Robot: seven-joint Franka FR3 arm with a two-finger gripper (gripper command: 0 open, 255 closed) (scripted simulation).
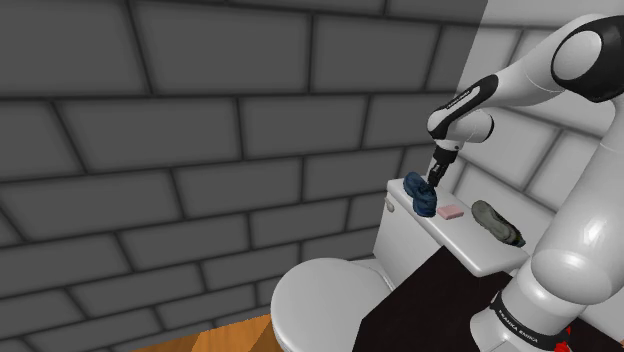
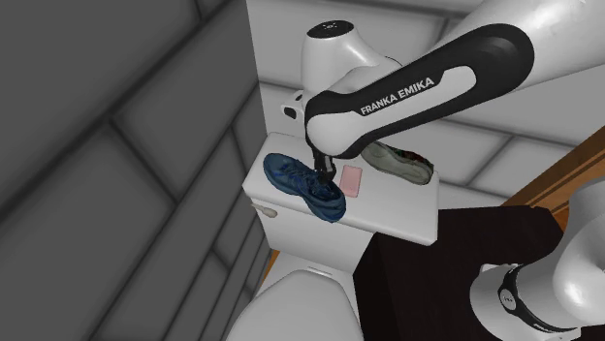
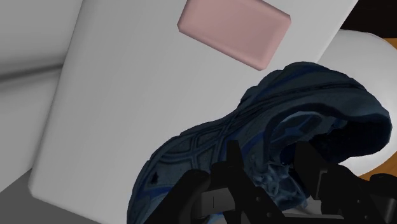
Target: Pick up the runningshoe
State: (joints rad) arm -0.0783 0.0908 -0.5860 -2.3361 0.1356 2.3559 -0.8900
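A dark blue running shoe (image 1: 420, 196) (image 2: 305, 184) lies tilted over the toilet tank lid (image 1: 470, 255) (image 2: 398, 218), at the end nearer the brick wall. My black gripper (image 1: 432, 183) (image 2: 320, 178) comes down on its middle. In the wrist view the gripper (image 3: 270, 156) is shut on the blue shoe (image 3: 210, 146), one finger on each side of the upper near the opening. Whether the sole still touches the white tank lid (image 3: 114, 95) I cannot tell.
A pink bar (image 1: 450, 211) (image 2: 351, 180) (image 3: 234, 30) lies flat right beside the blue shoe. A grey-olive shoe (image 1: 498, 223) (image 2: 398, 163) rests at the lid's other end. The white toilet seat (image 1: 320, 300) is below, and the dark stand (image 1: 420, 310) abuts the tank.
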